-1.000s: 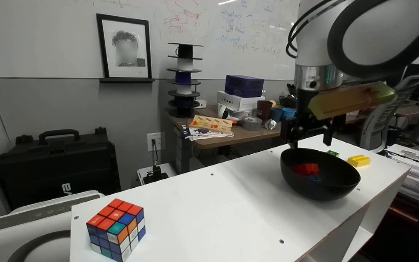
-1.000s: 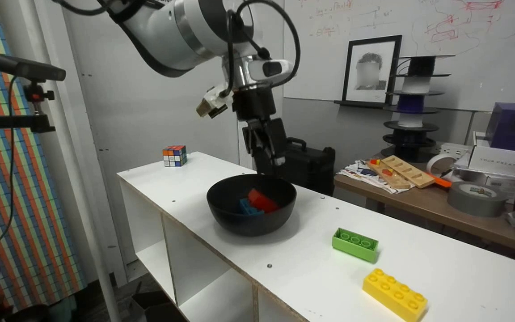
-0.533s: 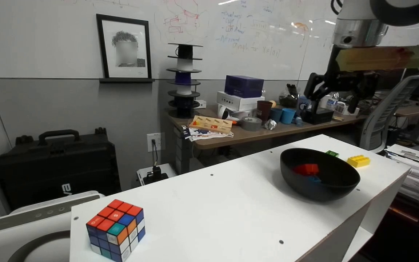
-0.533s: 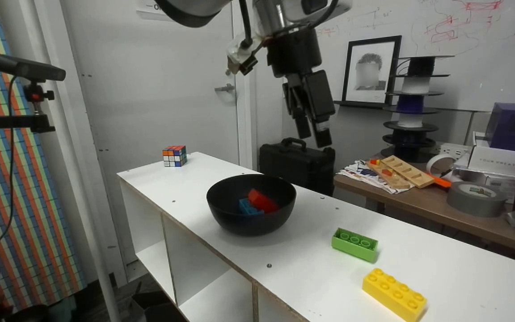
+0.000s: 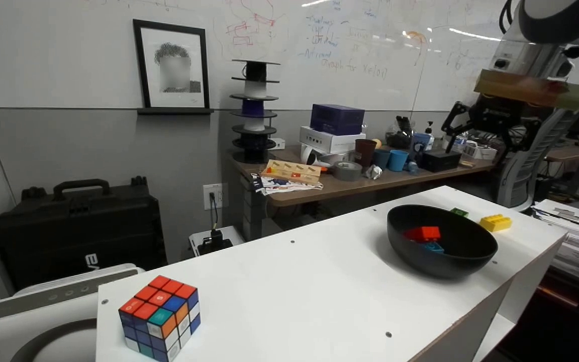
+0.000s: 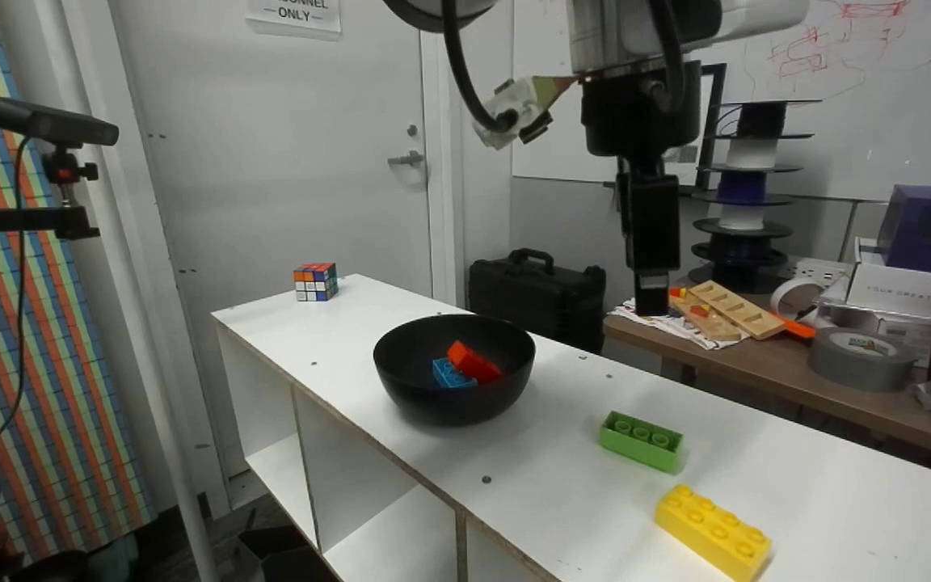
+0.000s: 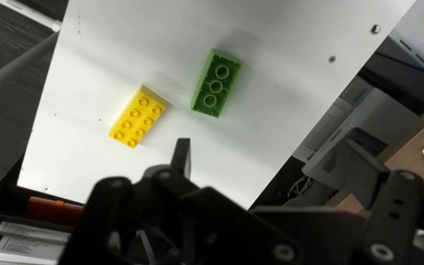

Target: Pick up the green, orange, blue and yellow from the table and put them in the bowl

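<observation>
Okay, along the bench (image 6: pixel 336 331) from the left I see the puzzle cube (image 6: pixel 316 283), the bowl (image 6: pixel 457 408) with the blue block (image 6: pixel 451 376) and red-orange block (image 6: pixel 475 364) inside, the upturned green block (image 6: pixel 641 444), my jaws spread in midair, and the yellow block (image 6: pixel 712 532).

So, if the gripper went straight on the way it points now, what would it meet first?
Likely the green block: in an exterior view it lies below the open gripper, which points down. Depth is unclear, so first contact could instead be the white table beside it.
</observation>
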Motion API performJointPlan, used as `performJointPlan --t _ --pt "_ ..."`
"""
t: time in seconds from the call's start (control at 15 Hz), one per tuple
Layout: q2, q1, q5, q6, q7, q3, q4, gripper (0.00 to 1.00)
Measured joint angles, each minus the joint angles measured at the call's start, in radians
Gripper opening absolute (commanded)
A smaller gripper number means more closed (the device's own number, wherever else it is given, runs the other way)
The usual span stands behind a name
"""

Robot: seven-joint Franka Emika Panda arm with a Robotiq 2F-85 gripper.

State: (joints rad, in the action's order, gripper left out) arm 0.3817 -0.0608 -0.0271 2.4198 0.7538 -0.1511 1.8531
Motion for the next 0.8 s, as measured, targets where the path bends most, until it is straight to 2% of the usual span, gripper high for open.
performJointPlan --t 0.2,0.8 --pt "0.077 -0.014 -0.038 0.008 0.041 -0.01 -0.053 1.0" --pt "0.304 -0.011 -0.041 -0.007 0.137 -0.02 -0.204 1.0"
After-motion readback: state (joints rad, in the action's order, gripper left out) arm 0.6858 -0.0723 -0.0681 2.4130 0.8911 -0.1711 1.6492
